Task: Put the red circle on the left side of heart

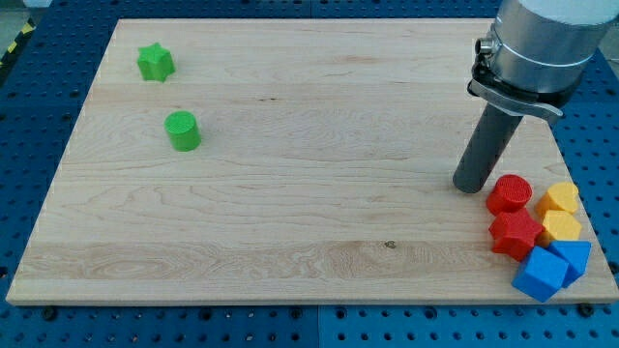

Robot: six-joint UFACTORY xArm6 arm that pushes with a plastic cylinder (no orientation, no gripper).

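Nearest us, at the view's bottom right of the light wooden desk (290, 222), two blue blocks (551, 269), shapes unclear, sit touching. Just above them: red star-like block (515, 233) beside yellow hexagon block (561, 227), the yellow heart block (559, 199) above it. The red circle block (509, 193) sits left of that upper yellow one. Our tool has no jaws; my tip (471, 186) rests just left of the red circle. Far left: green cylinder (182, 130), then green star (155, 62).
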